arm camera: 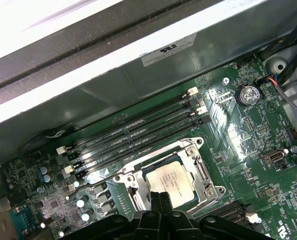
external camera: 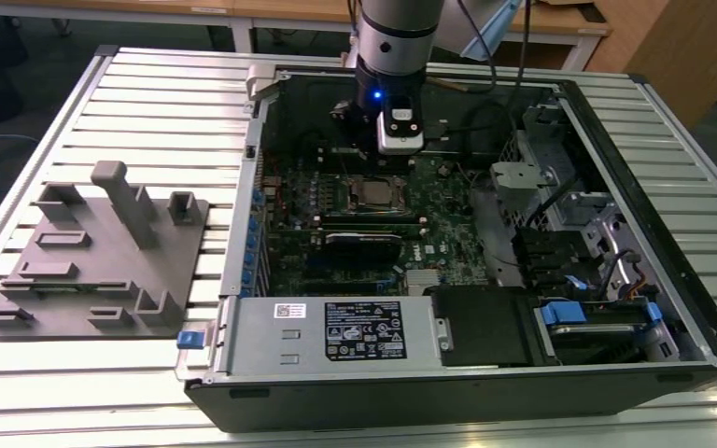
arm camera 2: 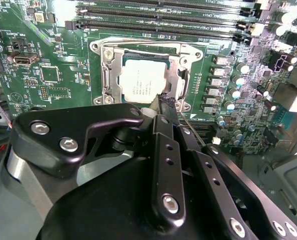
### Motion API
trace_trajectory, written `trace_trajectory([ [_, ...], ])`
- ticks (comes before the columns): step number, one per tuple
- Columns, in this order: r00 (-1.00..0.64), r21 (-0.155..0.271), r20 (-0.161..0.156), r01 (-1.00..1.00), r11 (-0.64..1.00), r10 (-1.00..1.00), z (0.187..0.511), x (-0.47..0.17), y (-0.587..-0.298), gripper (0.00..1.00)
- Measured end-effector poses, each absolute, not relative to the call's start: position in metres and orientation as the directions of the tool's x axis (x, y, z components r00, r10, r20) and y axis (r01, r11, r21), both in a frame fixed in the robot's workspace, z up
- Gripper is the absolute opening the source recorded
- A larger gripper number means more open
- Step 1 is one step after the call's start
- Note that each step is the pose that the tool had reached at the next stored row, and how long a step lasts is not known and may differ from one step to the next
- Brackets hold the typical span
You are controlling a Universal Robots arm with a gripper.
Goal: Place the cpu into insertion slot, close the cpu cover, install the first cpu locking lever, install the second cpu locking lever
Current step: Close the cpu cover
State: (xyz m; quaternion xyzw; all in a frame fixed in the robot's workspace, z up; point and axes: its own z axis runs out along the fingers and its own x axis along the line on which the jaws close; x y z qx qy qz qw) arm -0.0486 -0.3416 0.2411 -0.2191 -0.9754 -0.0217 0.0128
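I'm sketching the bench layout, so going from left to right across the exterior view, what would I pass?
Grey fixture plate → blue tab → cpu → blue drive latch.

The slatted table (external camera: pixel 147 103) is being lit evenly from overhead, while the computer case (external camera: pixel 657 364) interior is being left in shadow. In both wrist views the motherboard (arm camera 2: pixel 43 75) is being washed by glare (brightest beside the memory slots (arm camera 2: pixel 163 22)), the cpu (arm camera 2: pixel 141 82) is being bleached pale, and in the first wrist view the case wall (arm camera: pixel 48 20) is being blown out white.
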Motion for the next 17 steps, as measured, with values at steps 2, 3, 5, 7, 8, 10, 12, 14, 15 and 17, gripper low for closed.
trace_trajectory([
  [2, -0.904, 0.037, 0.034, 0.428, 0.903, 0.427, 0.2411, -0.0486, -0.3416, 0.11],
  [3, -0.904, 0.037, 0.034, 0.428, 0.903, 0.427, 0.2411, -0.0486, -0.3416, 0.11],
  [5, -0.904, 0.037, 0.034, 0.428, 0.903, 0.427, 0.2411, -0.0486, -0.3416, 0.11],
  [7, -0.904, 0.037, 0.034, 0.428, 0.903, 0.426, 0.2411, -0.0486, -0.3416, 0.11],
  [8, -0.904, 0.037, 0.034, 0.426, 0.904, 0.425, 0.2411, -0.0486, -0.3416, 0.11],
  [10, -0.907, 0.037, 0.034, 0.422, 0.906, 0.421, 0.2411, -0.0486, -0.3416, 0.11],
  [12, -0.907, 0.037, 0.034, 0.421, 0.906, 0.420, 0.2411, -0.0486, -0.3416, 0.11],
  [14, -0.907, 0.037, 0.034, 0.421, 0.907, 0.419, 0.2411, -0.0486, -0.3416, 0.11],
  [15, -0.907, 0.037, 0.034, 0.420, 0.907, 0.419, 0.2411, -0.0486, -0.3416, 0.11],
  [17, -0.907, 0.037, 0.034, 0.420, 0.907, 0.419, 0.2411, -0.0486, -0.3416, 0.11],
])
